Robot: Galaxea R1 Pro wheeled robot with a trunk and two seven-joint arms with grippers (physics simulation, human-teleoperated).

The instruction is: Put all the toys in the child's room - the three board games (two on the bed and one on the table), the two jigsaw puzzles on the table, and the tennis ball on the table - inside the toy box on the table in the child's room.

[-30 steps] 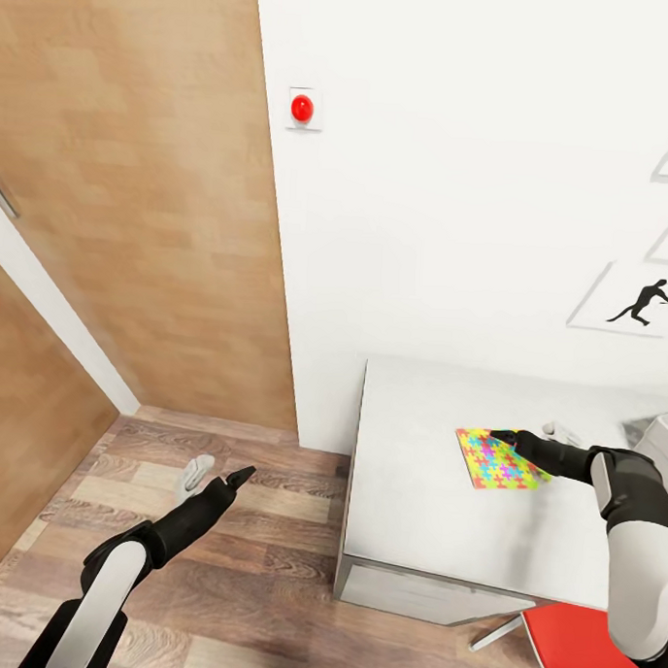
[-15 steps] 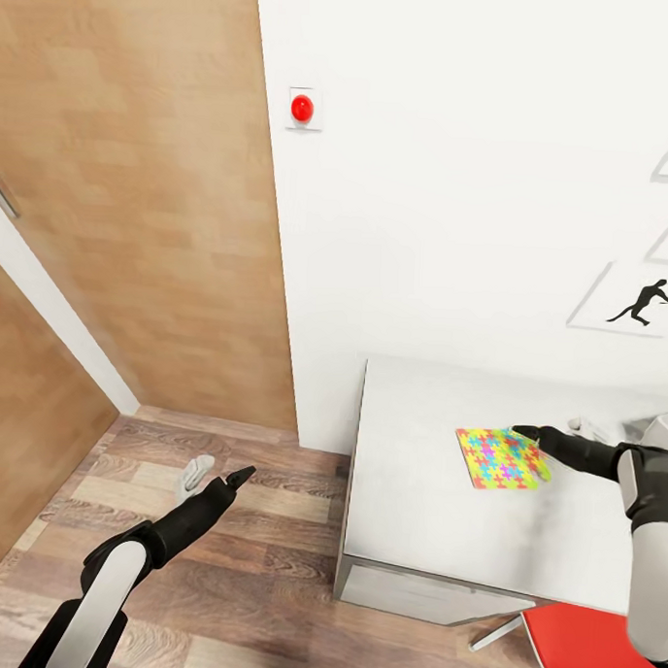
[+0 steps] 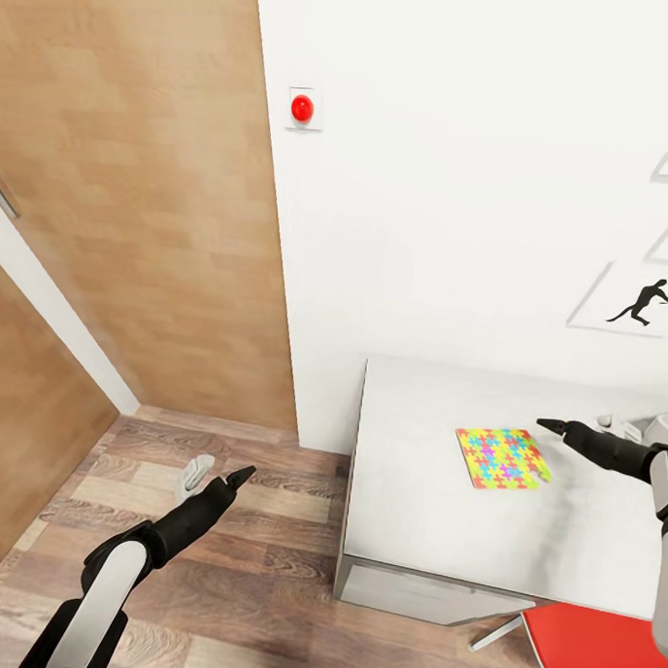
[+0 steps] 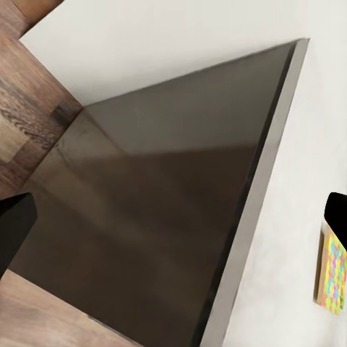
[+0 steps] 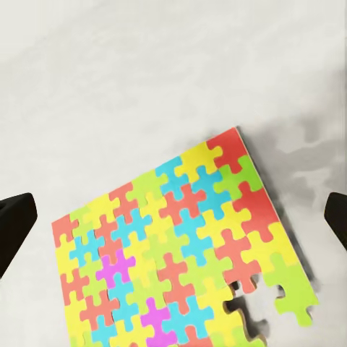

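While the right gripper [image 3: 554, 424] gapes wide, the jigsaw puzzle [image 3: 502, 458] lies flat just beside it.

Light grey counter [image 3: 414, 512] carrying one jigsaw puzzle [image 3: 502, 458], lying flat near its middle, a piece-sized gap at one corner.

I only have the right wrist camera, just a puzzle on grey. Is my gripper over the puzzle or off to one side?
Observer: In the head view the right gripper hangs by the jigsaw puzzle's far right corner, not over its middle.
Operator: Where's the other arm?
Observer: The left gripper is over the wood floor, left of the table.
Operator: Puzzle near an edge?
Observer: No, it lies well in from the table's left edge.
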